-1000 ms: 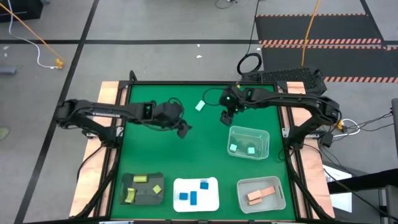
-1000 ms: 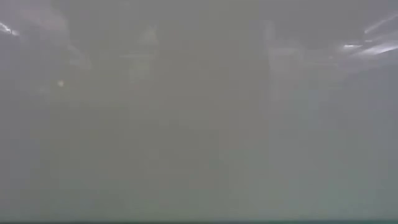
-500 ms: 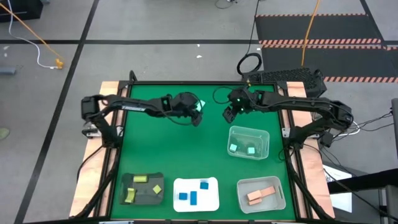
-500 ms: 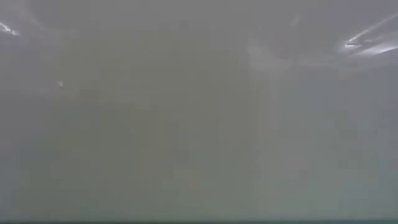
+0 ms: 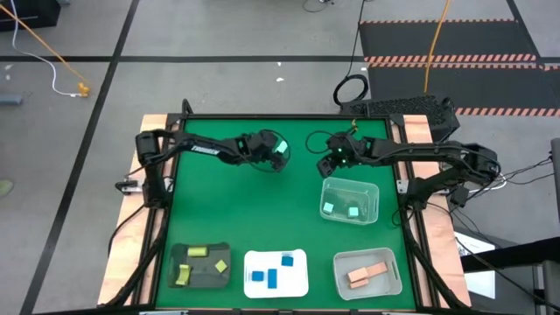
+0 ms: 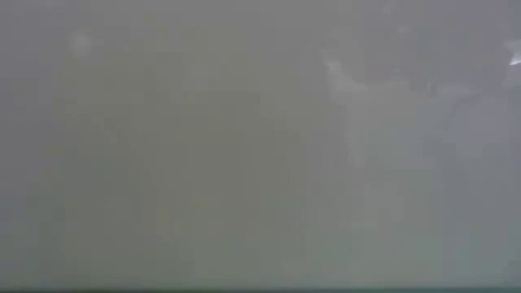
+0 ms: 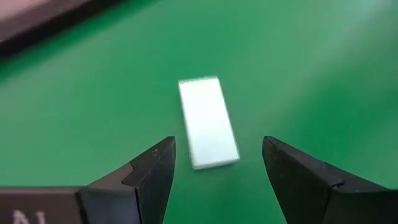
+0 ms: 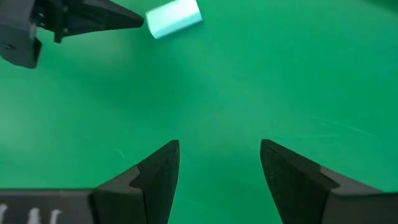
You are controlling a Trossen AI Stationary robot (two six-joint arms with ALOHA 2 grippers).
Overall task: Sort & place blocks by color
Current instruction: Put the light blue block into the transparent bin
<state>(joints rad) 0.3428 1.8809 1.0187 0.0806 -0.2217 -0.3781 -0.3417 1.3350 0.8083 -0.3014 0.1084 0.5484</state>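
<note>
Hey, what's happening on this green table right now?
A two-armed robot is sorting small blocks by color. The left gripper hangs open over a lone mint-teal bar near the table's far edge, not yet gripping it. The right gripper is open and empty nearby, beside the clear tray holding two mint blocks. Yellow-green, blue and tan-pink blocks already sit in their own trays.

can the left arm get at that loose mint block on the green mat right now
Probably yes. The left gripper is open, its fingers hanging above the mint block lying flat on the mat; nothing lies between.
</note>
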